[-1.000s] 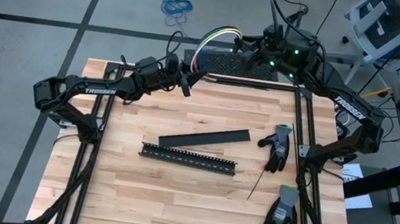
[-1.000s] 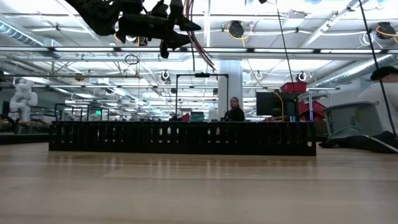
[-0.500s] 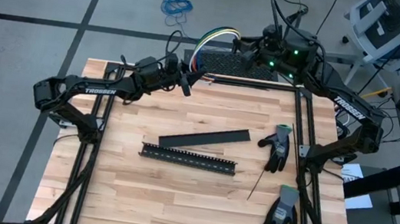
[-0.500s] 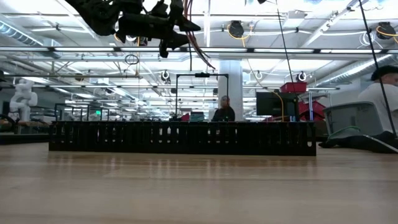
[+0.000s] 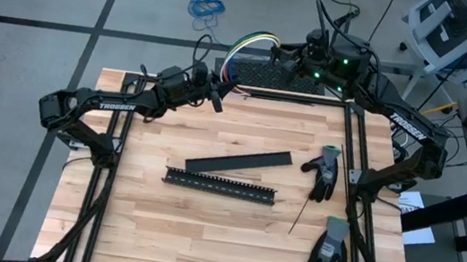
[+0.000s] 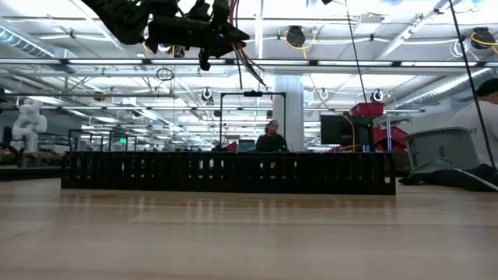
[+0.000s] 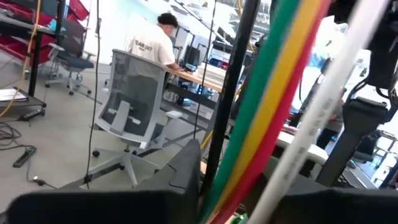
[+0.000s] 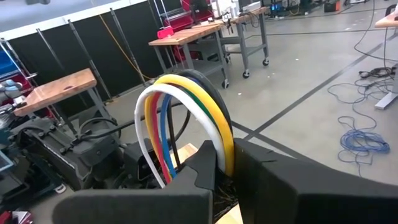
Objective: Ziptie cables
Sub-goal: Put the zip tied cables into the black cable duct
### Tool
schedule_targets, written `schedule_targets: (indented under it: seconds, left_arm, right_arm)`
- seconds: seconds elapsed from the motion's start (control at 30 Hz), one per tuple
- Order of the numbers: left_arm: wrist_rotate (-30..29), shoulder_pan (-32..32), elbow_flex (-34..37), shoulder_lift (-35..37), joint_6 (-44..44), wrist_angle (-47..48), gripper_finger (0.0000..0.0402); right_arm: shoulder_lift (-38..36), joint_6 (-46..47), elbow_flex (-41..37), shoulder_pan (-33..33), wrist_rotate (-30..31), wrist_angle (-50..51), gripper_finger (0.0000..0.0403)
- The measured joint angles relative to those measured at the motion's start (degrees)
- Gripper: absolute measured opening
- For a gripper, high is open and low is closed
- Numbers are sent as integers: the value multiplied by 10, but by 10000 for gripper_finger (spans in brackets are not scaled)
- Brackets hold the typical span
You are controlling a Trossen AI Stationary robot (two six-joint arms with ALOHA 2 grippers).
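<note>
Up past the far edge of the table (image 5: pixel 204 218), both arms hold the cables (image 5: pixel 247 44) in the air. The left gripper (image 5: pixel 217 90) is clenched on one end of the cables, above the table's far edge. The right gripper (image 5: pixel 290 59) grasps the other end, just beyond that edge. The wires bend in a bright arch between them. On the table lie a black slotted rail (image 5: pixel 220 184), a flat black strip (image 5: pixel 239 161) and two gloves (image 5: pixel 323 172).

Wooden worktop (image 5: pixel 203 227) carries a slotted black duct (image 5: pixel 220 185), a flat black strip (image 5: pixel 239 161) just beyond it, two grey-black gloves (image 5: pixel 323 172) (image 5: pixel 327 248); coiled blue cord (image 5: pixel 203 4) on floor; person (image 6: pixel 270 138) seated far behind.
</note>
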State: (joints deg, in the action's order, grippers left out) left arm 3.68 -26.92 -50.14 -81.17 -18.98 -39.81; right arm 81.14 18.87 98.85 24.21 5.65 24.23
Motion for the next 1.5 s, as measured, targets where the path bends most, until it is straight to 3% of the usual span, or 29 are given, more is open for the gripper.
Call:
schedule_targets:
  seconds: [0.2,0.83,1.1,1.37,1.5]
  left_arm:
    - [-8,0,0,0,2,0,16]
    - [10,0,-1,5,5,126,35]
    - [22,-13,-1,60,69,296,16]
    - [21,-49,0,178,113,489,21]
    - [39,-49,0,231,136,582,16]
  right_arm:
    - [0,-1,0,1,0,0,9]
    - [-1,-38,0,2,77,0,9]
    - [-9,-50,0,1,75,153,9]
    - [-3,-20,0,-11,-47,304,9]
    - [15,1,0,-43,-78,378,9]
